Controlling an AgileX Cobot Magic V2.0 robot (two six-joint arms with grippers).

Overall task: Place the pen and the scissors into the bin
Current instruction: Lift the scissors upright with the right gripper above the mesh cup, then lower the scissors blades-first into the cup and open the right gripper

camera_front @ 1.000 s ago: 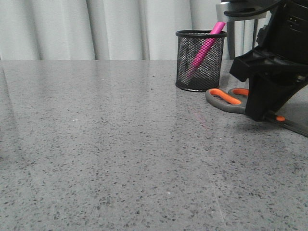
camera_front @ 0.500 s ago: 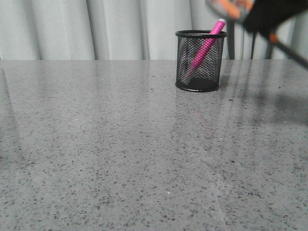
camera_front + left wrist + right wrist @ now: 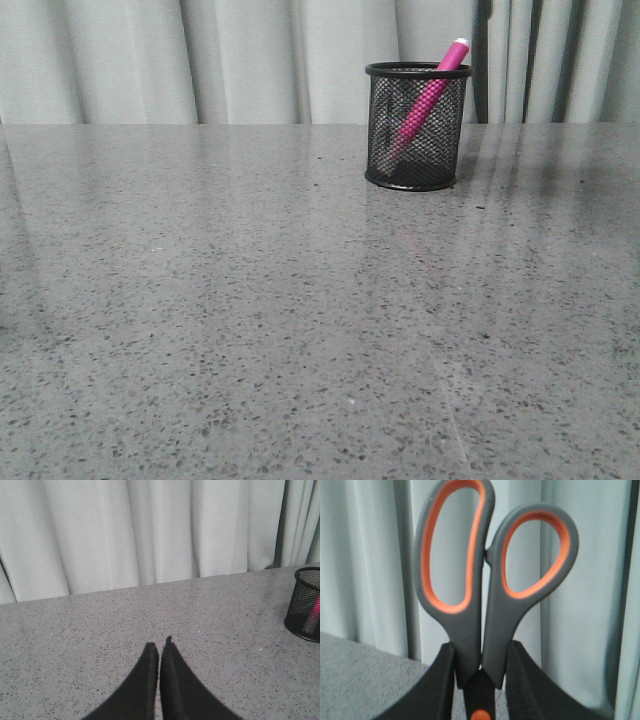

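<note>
Right gripper (image 3: pixel 480 667): jaws closed on the scissors (image 3: pixel 490 585), clamping them at the neck just below the handle loops. The scissors stand upright in the grip, both grey, orange-lined loops above the black fingers (image 3: pixel 437 687), the orange pivot dot visible low between the fingers. The blades are out of sight. The two handles lie together, touching. Behind them hangs the pale curtain (image 3: pixel 365 560), with a strip of the grey speckled surface (image 3: pixel 360 675) below. This gripper and the scissors do not appear in the front view.

Left gripper (image 3: pixel 160 652): jaws closed, the two dark fingertips (image 3: pixel 148 660) pressed side by side with nothing between them, hovering over bare surface. The bin (image 3: pixel 305 602) sits well apart from them, at the edge of that view.

Bin, front view (image 3: pixel 417 125): standing upright on the surface (image 3: pixel 250 320), just right of centre, near the curtain. The pen (image 3: pixel 432 88) is inside it, leaning at a slant, its whitish cap end resting against the rim and poking just above it, the pink body visible through the mesh
</note>
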